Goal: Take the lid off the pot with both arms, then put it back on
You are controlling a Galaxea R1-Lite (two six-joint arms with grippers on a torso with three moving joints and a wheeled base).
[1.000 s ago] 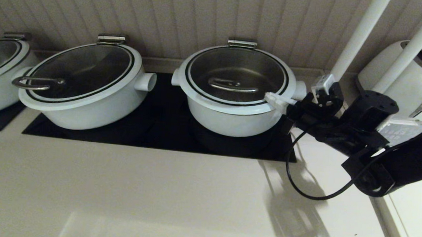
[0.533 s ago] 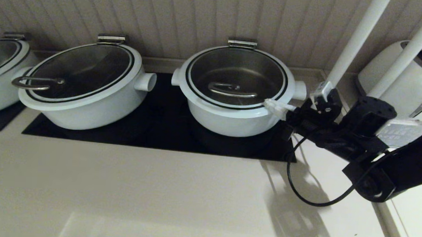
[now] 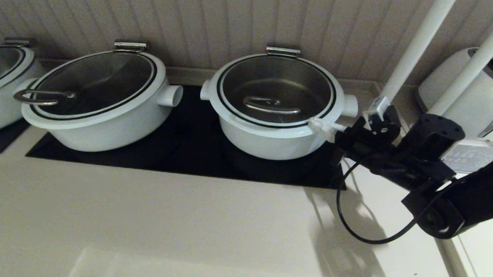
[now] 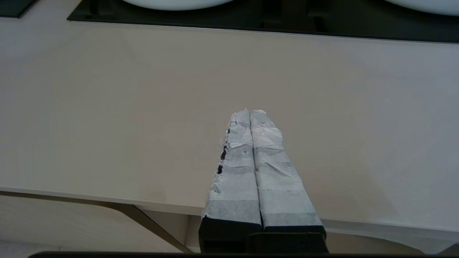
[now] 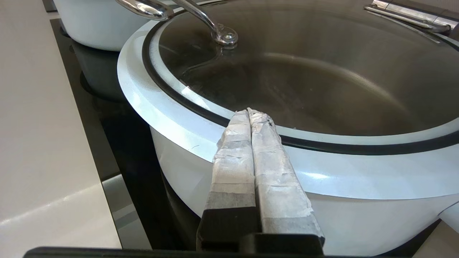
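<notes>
The round glass lid (image 3: 276, 89) with its steel bar handle sits on the round white pot (image 3: 271, 135). The right gripper (image 5: 249, 111), fingers pressed together, hovers apparently over the lid's rim. The left gripper (image 4: 249, 113), also closed, hangs above the beige counter (image 4: 107, 107). Lifting hasn't begun; next, both need opening.

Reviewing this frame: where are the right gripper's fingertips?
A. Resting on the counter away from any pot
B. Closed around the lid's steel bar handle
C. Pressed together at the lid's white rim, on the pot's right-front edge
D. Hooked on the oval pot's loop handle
C: the right gripper has its fingers shut with nothing between them, tips at the white rim of the lid on the pot, clear of the bar handle.
</notes>
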